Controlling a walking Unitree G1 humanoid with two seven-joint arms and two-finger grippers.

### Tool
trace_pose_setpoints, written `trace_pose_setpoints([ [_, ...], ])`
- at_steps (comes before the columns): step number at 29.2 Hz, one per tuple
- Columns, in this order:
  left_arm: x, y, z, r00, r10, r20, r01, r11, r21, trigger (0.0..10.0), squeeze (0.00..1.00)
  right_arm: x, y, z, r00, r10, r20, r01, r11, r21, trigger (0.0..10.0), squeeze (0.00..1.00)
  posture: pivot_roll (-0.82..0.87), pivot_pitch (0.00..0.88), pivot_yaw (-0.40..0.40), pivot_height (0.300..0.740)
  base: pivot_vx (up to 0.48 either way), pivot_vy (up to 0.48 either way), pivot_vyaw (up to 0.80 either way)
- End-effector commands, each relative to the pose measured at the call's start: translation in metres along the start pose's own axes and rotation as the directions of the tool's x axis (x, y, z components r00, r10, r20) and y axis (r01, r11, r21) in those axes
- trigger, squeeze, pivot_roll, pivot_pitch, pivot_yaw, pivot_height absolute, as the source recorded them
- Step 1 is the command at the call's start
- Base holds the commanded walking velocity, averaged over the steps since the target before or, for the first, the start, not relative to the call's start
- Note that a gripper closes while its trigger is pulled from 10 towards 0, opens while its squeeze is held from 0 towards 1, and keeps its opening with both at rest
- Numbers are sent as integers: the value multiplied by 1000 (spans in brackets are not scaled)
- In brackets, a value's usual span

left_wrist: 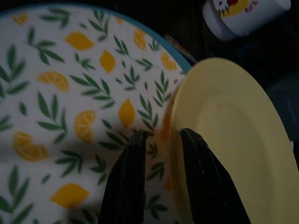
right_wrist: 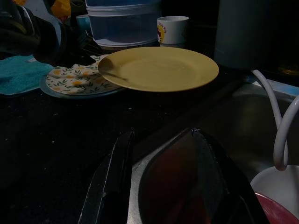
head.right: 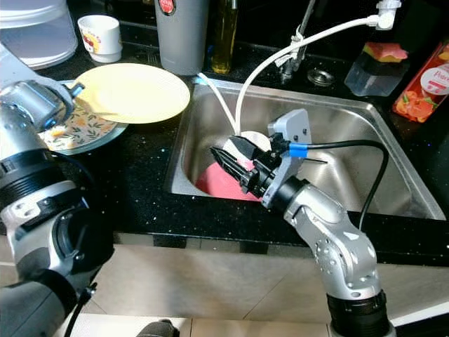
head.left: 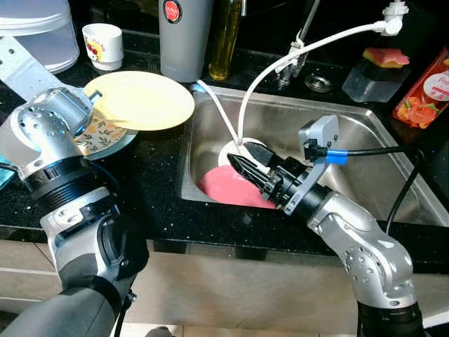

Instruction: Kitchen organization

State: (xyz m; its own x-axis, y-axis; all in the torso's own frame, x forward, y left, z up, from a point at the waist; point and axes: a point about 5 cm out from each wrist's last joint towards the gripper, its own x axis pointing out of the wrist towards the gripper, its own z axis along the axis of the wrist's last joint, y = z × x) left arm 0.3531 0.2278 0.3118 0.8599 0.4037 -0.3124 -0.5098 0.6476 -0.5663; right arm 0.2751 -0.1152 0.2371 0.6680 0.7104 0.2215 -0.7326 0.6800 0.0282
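The lemon-patterned plate [head.left: 105,135] lies mostly hidden beneath the yellow plate [head.left: 144,100] and the left arm; the pink plate [head.left: 228,186] in the sink [head.left: 365,133] is partly covered by the right gripper [head.left: 238,163], and a white bowl [head.left: 235,151] behind it barely shows

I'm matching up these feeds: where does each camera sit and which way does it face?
Left and right eye views: on the head, looking down at the sink; both silver arms show.
Left wrist view: along the left gripper, open at the yellow plate above the lemon-print plate.
Right wrist view: along the right gripper, from the sink toward the counter.
All share the yellow plate.
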Motion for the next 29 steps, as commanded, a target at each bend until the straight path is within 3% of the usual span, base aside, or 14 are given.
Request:
trace_pose_setpoints([
  [1,2,-3,-7,999,-23,-48,22,1000,-13,10000,0,-3,-1,0,1000,-8,-11,8,1000,-4,10000,0,294,79,-92,740,0,0,0],
  [8,6,-3,-11,993,-52,-103,47,998,-51,10000,0,-2,-1,1,1000,-5,-7,4,1000,-3,10000,0,295,78,-91,740,0,0,0],
  [9,6,-3,-12,989,-64,-130,54,996,-78,9412,0,-2,0,1,1000,-4,-6,4,1000,-3,10000,0,295,78,-91,740,0,0,0],
  [10,7,-3,-13,987,-70,-146,56,993,-100,8196,0,-2,0,1,1000,-4,-5,4,1000,-2,10000,0,296,79,-92,740,0,0,0],
  [11,8,-3,-14,985,-74,-154,56,992,-113,8196,0,-2,0,1,1000,-4,-4,4,1000,-2,10000,0,296,79,-92,740,0,0,0],
  [12,8,-3,-14,983,-81,-163,59,989,-134,0,0,-2,0,1,1000,-4,-4,4,1000,-2,10000,0,295,79,-92,740,0,0,0],
  [17,10,-3,-13,981,-116,-158,85,977,-195,0,0,-2,0,2,1000,-3,-3,3,1000,-1,10000,0,294,78,-93,740,0,0,0],
  [18,11,-6,-9,977,-164,-138,128,962,-240,0,0,-1,0,2,1000,-3,-2,3,1000,0,10000,0,294,78,-93,740,0,0,0],
  [23,2,-19,5,958,-278,-63,250,924,-288,0,0,-1,0,2,1000,-2,0,2,1000,0,10000,0,293,77,-93,740,0,0,0],
  [25,-4,-29,9,937,-347,-42,319,898,-305,0,0,-1,0,3,1000,-1,0,1,1000,0,10000,0,293,77,-93,740,0,0,0],
  [27,-17,-45,11,880,-475,-28,449,848,-283,0,0,-1,0,3,1000,-1,1,1,1000,0,10000,0,293,73,-93,740,0,0,0],
  [28,-17,-45,11,880,-475,-28,449,848,-283,0,0,-1,0,3,1000,-1,1,1,1000,0,10000,0,293,73,-93,740,0,0,0],
  [29,-24,-52,10,854,-520,-35,493,829,-264,10000,0,-1,0,3,1000,-1,1,1,1000,0,10000,0,294,71,-93,740,0,0,0],
])
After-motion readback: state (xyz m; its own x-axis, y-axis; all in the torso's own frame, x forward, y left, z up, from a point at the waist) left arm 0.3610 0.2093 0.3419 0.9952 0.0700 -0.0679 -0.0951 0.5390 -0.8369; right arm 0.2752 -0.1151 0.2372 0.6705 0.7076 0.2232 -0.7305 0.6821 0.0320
